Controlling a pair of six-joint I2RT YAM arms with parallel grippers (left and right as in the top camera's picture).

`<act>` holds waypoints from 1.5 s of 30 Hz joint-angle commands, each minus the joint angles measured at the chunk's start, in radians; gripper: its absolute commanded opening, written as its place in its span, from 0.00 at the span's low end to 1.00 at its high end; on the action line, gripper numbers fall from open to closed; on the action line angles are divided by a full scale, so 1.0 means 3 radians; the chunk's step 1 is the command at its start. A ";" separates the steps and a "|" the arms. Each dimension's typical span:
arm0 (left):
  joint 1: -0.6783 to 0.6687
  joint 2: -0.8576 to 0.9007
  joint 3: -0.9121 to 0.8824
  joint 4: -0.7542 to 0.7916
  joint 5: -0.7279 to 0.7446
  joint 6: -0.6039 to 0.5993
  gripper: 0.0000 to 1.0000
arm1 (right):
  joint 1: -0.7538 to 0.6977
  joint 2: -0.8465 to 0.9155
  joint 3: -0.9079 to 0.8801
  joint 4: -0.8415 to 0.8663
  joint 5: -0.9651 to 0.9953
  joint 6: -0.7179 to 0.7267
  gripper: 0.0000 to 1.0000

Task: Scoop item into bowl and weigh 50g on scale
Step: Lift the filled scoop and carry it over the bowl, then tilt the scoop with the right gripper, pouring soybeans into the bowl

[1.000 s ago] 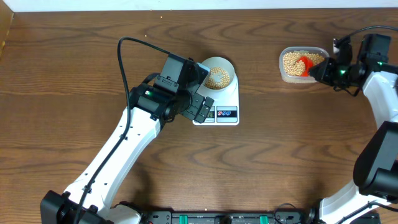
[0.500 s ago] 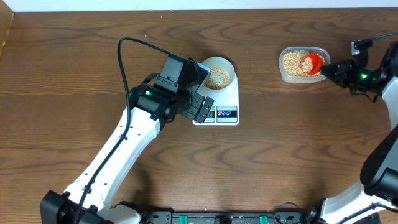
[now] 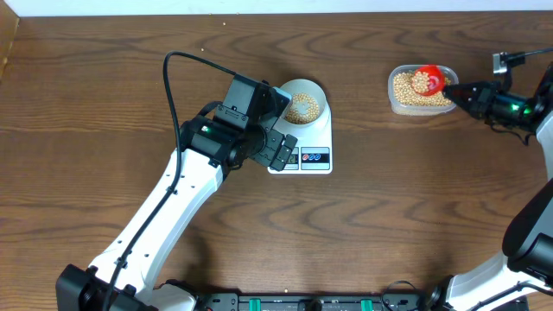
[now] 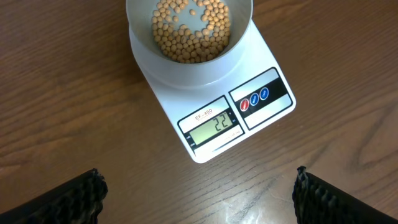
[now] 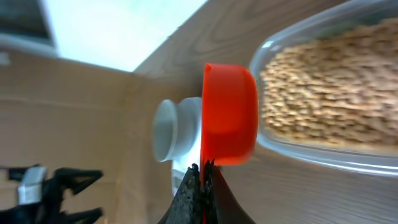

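The pale bowl (image 3: 322, 97) stands on the white scale (image 3: 316, 138) with a layer of tan beans (image 3: 302, 108) in it. In the left wrist view the bowl (image 4: 186, 70) sits above the scale's display (image 4: 216, 126), which reads 22. My left gripper (image 3: 278, 152) hovers open beside the scale, its fingers (image 4: 62, 200) wide apart over bare wood. My right gripper (image 3: 460, 91) is shut on the handle of a red scoop (image 3: 426, 79) that carries beans above the clear tub (image 3: 406, 105). The right wrist view shows the scoop (image 5: 230, 115) from the side.
The tub (image 5: 336, 155) is still well filled with beans (image 5: 323, 93). A black cable (image 3: 168, 95) loops above my left arm. The table's far edge (image 3: 259, 14) meets a white wall, and a rail with green clips (image 3: 302, 303) runs along the near edge.
My right gripper has drawn back to the right and turned the red scoop up out of the tub's beans, loaded. The left arm, bowl and scale have not moved.
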 commanded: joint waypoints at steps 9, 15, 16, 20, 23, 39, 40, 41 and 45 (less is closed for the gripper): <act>0.0011 0.0020 0.0003 -0.0009 0.0005 0.0019 0.98 | 0.0478 0.0031 -0.0023 0.0451 -0.0624 0.0440 0.01; 0.0013 0.0020 0.0003 -0.0009 0.0005 0.0019 0.98 | 0.0793 0.0031 -0.0023 0.0899 -0.0621 0.0938 0.01; 0.0013 0.0020 0.0003 -0.0009 0.0005 0.0019 0.98 | 0.0847 0.0031 -0.0023 0.0952 -0.0618 0.0974 0.01; 0.0013 0.0020 0.0003 -0.0009 0.0005 0.0019 0.98 | 0.1085 0.0031 -0.0023 0.1119 -0.0544 0.1157 0.01; 0.0013 0.0020 0.0003 -0.0009 0.0005 0.0019 0.98 | 0.1259 0.0029 -0.0023 0.1213 -0.0479 0.1244 0.01; 0.0013 0.0020 0.0003 -0.0009 0.0005 0.0019 0.98 | 0.1888 0.0024 -0.0022 0.1212 0.0409 0.1073 0.01; 0.0013 0.0020 0.0003 -0.0009 0.0005 0.0019 0.98 | 0.1900 0.0024 -0.0022 0.1203 0.0443 0.1055 0.02; 0.0013 0.0020 0.0003 -0.0009 0.0005 0.0019 0.98 | 0.1912 0.0024 -0.0022 0.1174 0.0497 0.1041 0.02; 0.0011 0.0020 0.0003 -0.0009 0.0005 0.0019 0.98 | 0.1954 0.0006 -0.0022 0.1016 0.0706 0.0890 0.02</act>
